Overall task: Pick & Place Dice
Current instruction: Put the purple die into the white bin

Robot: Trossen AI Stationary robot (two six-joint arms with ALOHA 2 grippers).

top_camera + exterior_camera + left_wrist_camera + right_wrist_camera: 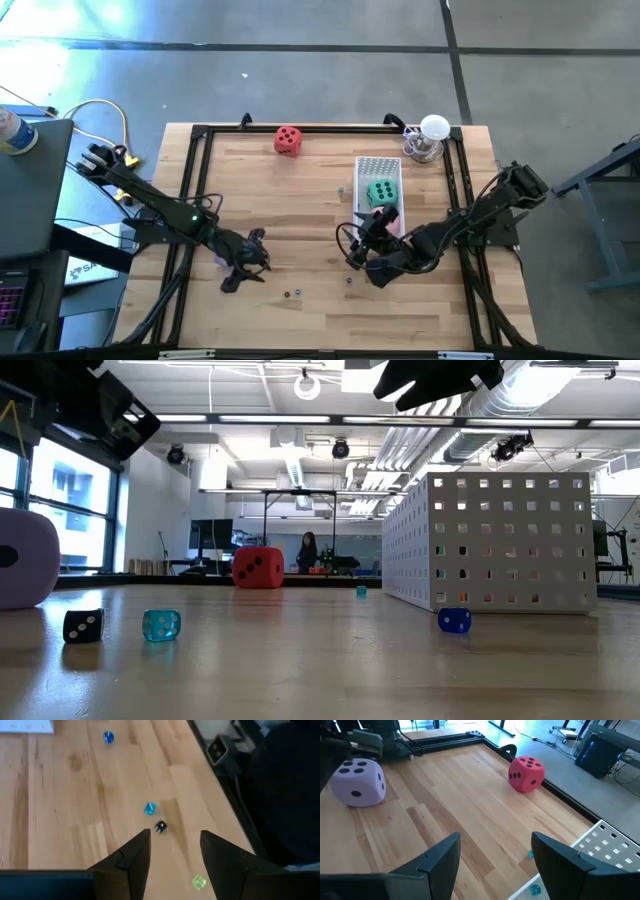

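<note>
- You are looking down on a wooden counter (300,230) edged by a black frame, with one dark arm reaching in from each side.
- Your left pincer (172,862) hangs well above the front-left part of the counter. Its two dark fingers stand apart with bare wood between them, and they hold nothing.
- Just ahead of that pincer lie tiny dice: a black die (160,826), a light blue die (149,809) beside it, a dark blue die (108,737) farther off, and a yellow-green die (199,881) near one fingertip.
- The purple die (359,783) sits on the counter close to the left arm, well apart from the right pincer. In the low view it shows at the far left edge.
- Your right pincer (492,855) hovers at the front end of the white perforated box (378,172). Its fingers are spread and empty.
- The green die (381,193) lies inside the white box, dark pips upward, just behind the right pincer.
- A pink patch shows in the box under the right pincer; you cannot tell whether it is the pink die.
- The red die (288,140) rests alone near the back rail of the counter, left of the box and well apart from both pincers.
- A small clear jar (427,140) stands at the back-right corner, beside the box.
</note>
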